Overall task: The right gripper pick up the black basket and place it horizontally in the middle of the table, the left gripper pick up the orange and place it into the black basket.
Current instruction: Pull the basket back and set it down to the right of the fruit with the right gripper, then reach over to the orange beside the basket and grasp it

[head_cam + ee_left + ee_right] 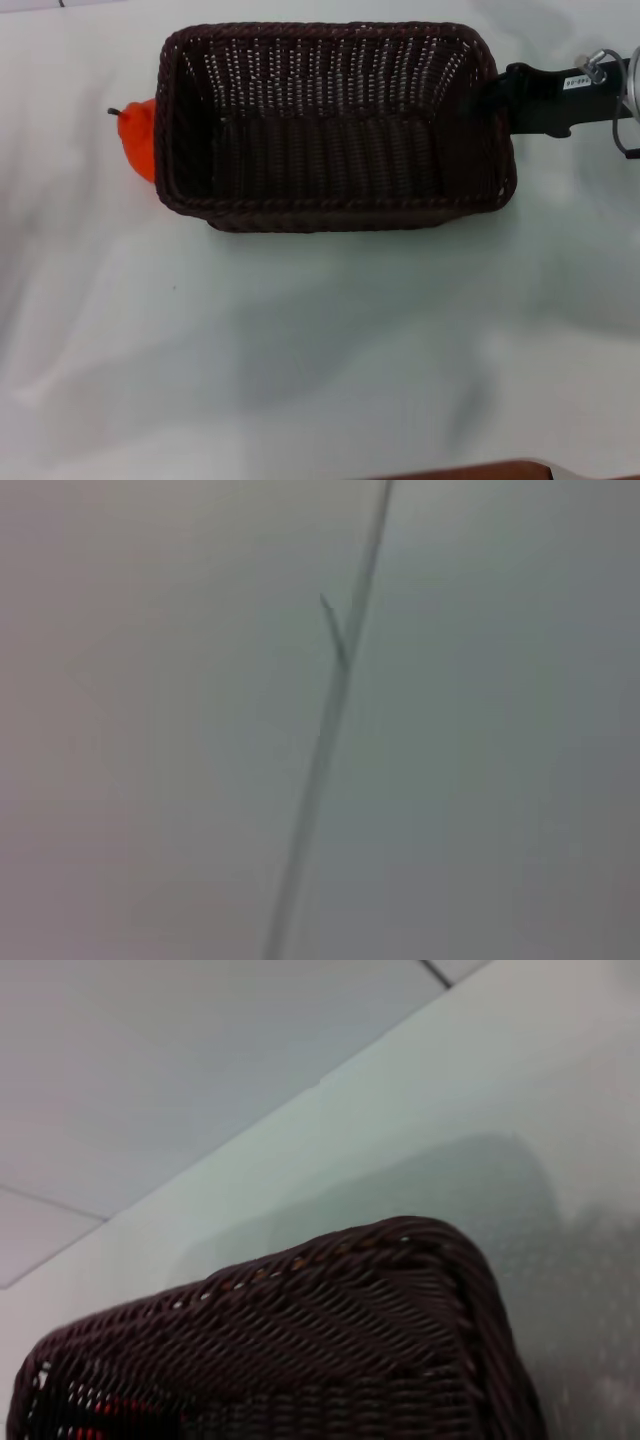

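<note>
One black basket [335, 125] sits on the table [320, 340], toward the far edge and a little right of the middle, with its long side running left to right and its open top facing up. Nothing lies inside it. One orange [140, 138] sits on the table just beside the basket's left short side, touching or nearly touching the wall, its small dark stem pointing toward the left edge.

One claw shows in the head view: the right gripper [505, 95], reaching in from the right edge at the basket's right short rim. Its black body with a white label meets the braided rim there, but the fingers are hidden by the wicker, so I cannot tell whether they clamp the rim or stand apart from it. The left gripper is in none of the views.

The head view alone shows the whole layout: basket, orange and the right arm together. The right wrist view shows one long wall of the basket [330, 1350] with the corners at both its ends from close by and low down, with the pale table [450, 1100] beyond it and a bit of red-orange glimpsed through the weave at the basket's far end; it shows none of that arm's own fingers. The left wrist view shows only a plain pale surface crossed by one thin dark line, with no basket and no orange.
</note>
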Available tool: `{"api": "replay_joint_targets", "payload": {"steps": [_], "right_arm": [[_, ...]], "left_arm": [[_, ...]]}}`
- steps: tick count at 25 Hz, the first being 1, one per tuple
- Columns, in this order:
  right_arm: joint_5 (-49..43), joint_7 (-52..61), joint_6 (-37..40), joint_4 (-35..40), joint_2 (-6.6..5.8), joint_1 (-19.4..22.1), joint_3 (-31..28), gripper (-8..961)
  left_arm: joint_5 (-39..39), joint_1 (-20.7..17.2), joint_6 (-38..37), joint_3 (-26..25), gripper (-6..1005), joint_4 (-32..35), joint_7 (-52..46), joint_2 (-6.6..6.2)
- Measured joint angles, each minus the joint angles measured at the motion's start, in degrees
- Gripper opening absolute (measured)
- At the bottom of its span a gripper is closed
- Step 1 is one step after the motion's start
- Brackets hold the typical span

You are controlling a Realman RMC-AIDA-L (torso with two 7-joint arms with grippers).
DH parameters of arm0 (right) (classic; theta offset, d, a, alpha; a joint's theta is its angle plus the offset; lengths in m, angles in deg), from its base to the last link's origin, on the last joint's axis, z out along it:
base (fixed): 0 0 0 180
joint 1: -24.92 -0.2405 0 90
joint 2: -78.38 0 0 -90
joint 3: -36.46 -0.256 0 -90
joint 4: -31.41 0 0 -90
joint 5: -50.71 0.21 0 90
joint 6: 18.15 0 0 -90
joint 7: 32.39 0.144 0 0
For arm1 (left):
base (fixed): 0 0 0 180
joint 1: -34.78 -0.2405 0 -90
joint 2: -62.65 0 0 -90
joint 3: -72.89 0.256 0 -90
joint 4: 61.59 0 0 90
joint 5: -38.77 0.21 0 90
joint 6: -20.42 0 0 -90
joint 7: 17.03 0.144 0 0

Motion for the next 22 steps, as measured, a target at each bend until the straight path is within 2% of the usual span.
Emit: {"api": "replay_joint_targets", "payload": {"steps": [3, 7, 11, 17, 22], "right_arm": [[0.5, -0.5, -0.6, 1.4, 0.00, 0.7, -0.1, 343], [0.7, -0.9, -1.9, 2.9, 0.00, 1.3, -1.6, 507], [0.4, -1.9, -4.1, 4.5, -0.08, 2.0, -5.2, 676], [0.2, -3.5, -6.7, 4.7, -0.15, 2.7, -8.1, 860], [0.3, -4.0, -7.1, 5.3, -0.18, 3.8, -10.4, 859]], "left_arm": [[4.3, 1.1, -3.7, 3.2, 920, 0.0, -4.7, -2.20], [8.8, 3.2, -8.1, 5.7, 921, 0.0, -8.2, -3.28], [13.2, 6.0, -12.3, 8.2, 915, 0.0, -12.2, -3.57], [15.8, 9.1, -15.5, 9.5, 903, -0.2, -13.8, -2.81], [15.8, 10.9, -17.6, 11.8, 893, -0.6, -13.9, -2.48]]}}
